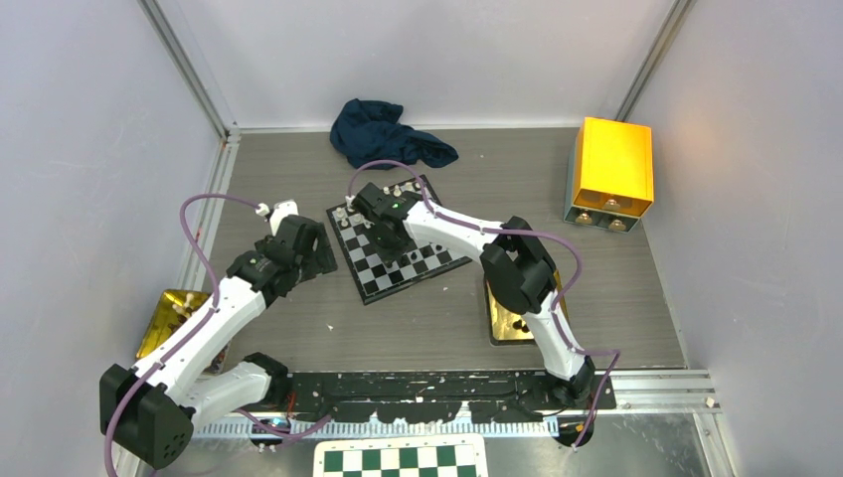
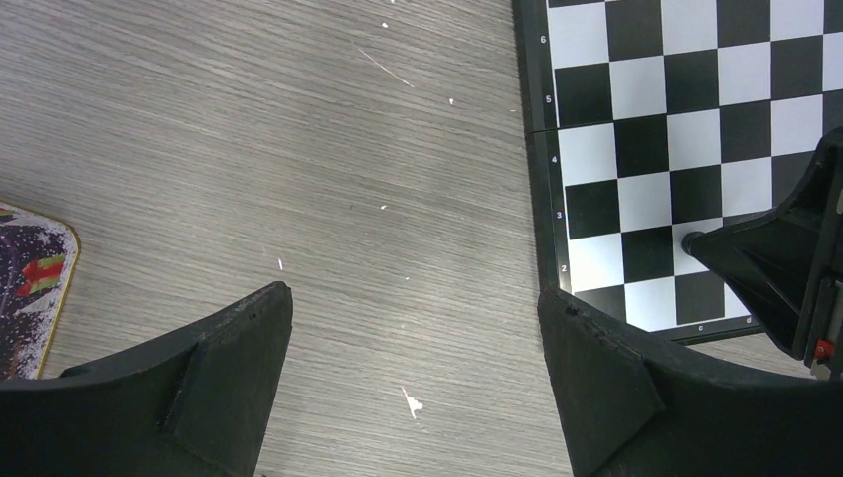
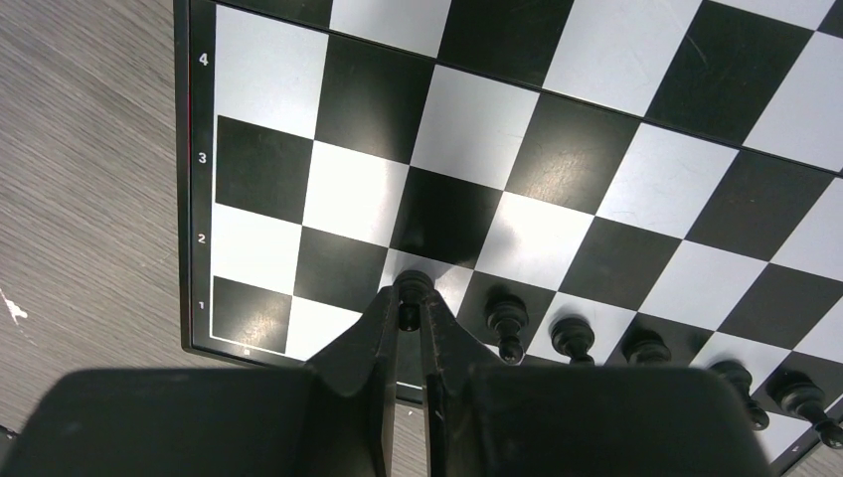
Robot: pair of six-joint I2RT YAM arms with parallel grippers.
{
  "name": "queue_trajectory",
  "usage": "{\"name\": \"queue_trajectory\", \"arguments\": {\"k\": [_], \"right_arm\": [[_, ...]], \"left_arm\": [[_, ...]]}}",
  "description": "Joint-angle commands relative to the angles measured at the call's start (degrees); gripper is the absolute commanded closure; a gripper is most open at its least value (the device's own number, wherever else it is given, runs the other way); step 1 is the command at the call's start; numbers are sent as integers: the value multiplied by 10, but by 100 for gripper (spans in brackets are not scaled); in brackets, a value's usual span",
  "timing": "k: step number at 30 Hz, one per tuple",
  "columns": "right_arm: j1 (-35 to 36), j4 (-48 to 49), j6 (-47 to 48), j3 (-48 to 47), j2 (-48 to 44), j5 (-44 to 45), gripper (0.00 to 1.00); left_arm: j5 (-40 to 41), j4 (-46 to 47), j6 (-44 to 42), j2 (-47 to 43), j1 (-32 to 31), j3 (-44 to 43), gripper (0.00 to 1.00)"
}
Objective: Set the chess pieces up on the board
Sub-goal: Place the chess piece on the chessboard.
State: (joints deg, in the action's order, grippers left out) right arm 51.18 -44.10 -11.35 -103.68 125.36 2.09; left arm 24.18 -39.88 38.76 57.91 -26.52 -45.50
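Note:
The board [image 1: 383, 275] lies tilted in the middle of the table, also in the left wrist view [image 2: 686, 129] and right wrist view [image 3: 477, 129]. My right gripper [image 3: 410, 301] is shut on a black chess piece [image 3: 412, 286], held just over a square at the board's near-left corner. Several more black pieces [image 3: 507, 320] stand in a row to its right. Silvery white pieces [image 1: 398, 189] line the board's far edge. My left gripper [image 2: 413, 298] hangs open over bare table just left of the board, holding nothing. In the top view, the left gripper [image 1: 320, 256] sits beside the board's left edge.
A dark blue cloth [image 1: 390, 134] lies behind the board. A yellow box [image 1: 611, 169] stands at the back right. Gold trays sit at the left [image 1: 171, 316] and under the right arm [image 1: 509, 326]. A green-and-white checkered board [image 1: 398, 459] lies at the near edge.

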Motion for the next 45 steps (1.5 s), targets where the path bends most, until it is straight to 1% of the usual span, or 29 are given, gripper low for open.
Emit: {"name": "queue_trajectory", "arguments": {"k": [1,14,17,21,28,35,45], "right_arm": [[-4,13,-9,-1,-42,9,90],[-5,17,-11,12,-46,5,89],[-6,15,-12,13,-46,3,86],[-6,15,-12,15,-49,5,78],[-7,15,-12,16,-53,6,67],[-7,11,-10,4,-57,5,65],[-7,-21,0,-71,-74,8,64]], "left_arm": [[3,17,2,1,-4,-4,6],[3,17,3,4,-4,-5,6],[3,18,3,5,-4,-6,6],[3,18,3,6,-4,-6,6],[2,19,3,8,-4,-7,6],[2,18,3,9,-4,-9,6],[24,17,-4,14,-4,-23,6]]}}
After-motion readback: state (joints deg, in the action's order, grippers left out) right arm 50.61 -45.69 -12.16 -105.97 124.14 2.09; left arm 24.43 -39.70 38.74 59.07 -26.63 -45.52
